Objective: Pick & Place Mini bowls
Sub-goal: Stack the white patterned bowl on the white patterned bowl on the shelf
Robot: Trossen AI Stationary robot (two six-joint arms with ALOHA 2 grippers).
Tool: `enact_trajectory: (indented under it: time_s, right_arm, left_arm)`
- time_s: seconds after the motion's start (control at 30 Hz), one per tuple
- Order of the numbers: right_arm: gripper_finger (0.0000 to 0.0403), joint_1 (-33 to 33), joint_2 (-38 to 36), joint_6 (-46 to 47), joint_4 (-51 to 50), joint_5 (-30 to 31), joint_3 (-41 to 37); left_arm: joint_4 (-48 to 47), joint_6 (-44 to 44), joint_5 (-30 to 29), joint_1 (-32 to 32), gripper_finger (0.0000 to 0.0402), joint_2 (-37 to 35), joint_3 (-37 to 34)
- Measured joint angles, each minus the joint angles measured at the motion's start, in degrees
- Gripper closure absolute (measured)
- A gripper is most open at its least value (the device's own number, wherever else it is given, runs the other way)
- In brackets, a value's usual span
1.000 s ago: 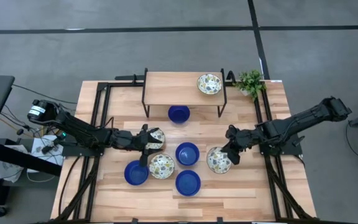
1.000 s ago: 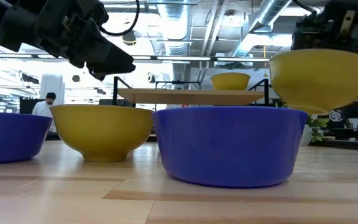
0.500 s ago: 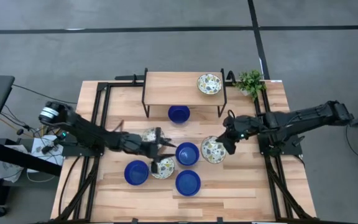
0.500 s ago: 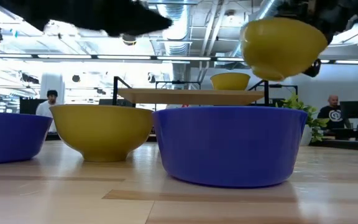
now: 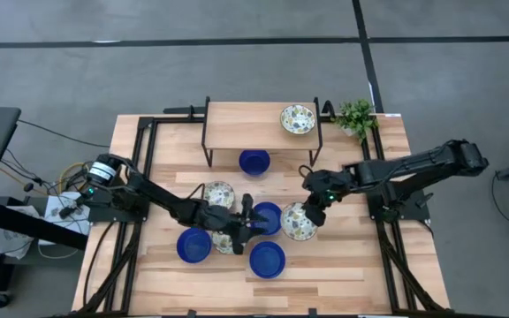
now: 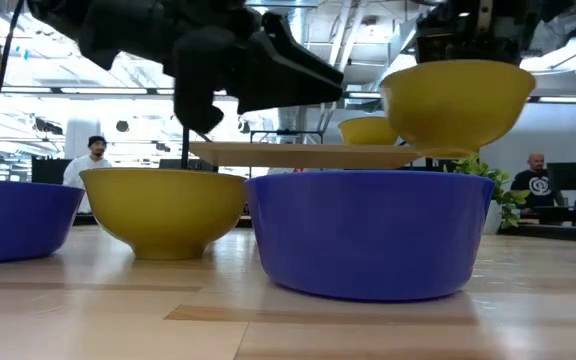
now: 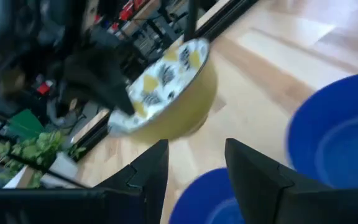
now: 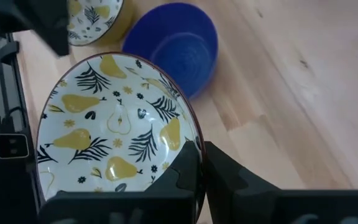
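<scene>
My right gripper (image 5: 309, 210) is shut on a cream mini bowl with a pear-and-leaf pattern and a yellow outside (image 5: 296, 223), held above the table's middle. My left gripper (image 5: 247, 221) hovers open and holds nothing. It is above a patterned bowl (image 5: 226, 238) and beside a blue bowl (image 5: 267, 218). Two more blue bowls (image 5: 193, 246) (image 5: 267, 259) and another patterned bowl (image 5: 217, 193) rest on their bases on the table. A patterned bowl (image 5: 298, 119) stands on the wooden shelf (image 5: 246, 125), and a blue bowl (image 5: 254, 162) stands under it. My right gripper pinches the patterned bowl's rim (image 8: 190, 138) on the side toward the table's right, one finger (image 8: 184, 171) inside the bowl and one (image 8: 232, 177) outside. The fingers slant down from the table's right. The bowl (image 6: 458, 105) hangs clear of the table, open side up, about level.
A small green plant (image 5: 356, 116) stands at the far right corner beside the shelf. Black rails (image 5: 144, 150) run along the table's left and right sides. People show in the room beyond the table (image 6: 88, 165). Bare wood lies along the near edge (image 5: 343, 274).
My left gripper has swept toward the table's right, over the middle bowls, and has rolled about its own axis while staying open. My right gripper has carried the patterned bowl toward the table's left and raised it higher above the table.
</scene>
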Motion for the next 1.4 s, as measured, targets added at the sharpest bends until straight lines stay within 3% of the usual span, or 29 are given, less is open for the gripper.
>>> enact_trajectory:
  time_s: [0.57, 1.07, 1.4]
  right_arm:
    - [0.0400, 0.1, 11.6, -3.3, 0.1, -5.6, 8.6]
    - [0.0399, 0.5, 12.7, -3.1, -0.4, -7.9, 9.5]
    - [0.0399, 0.3, 12.7, -3.0, 0.0, -7.9, 9.5]
  left_arm:
    - [-0.5, 3.3, -2.5, -2.1, 0.0243, 1.8, 0.0]
    - [0.5, 8.7, -2.4, -1.8, 0.0244, 1.7, 0.0]
    - [2.2, 23.9, 6.2, -1.8, 0.0243, 1.7, -0.1]
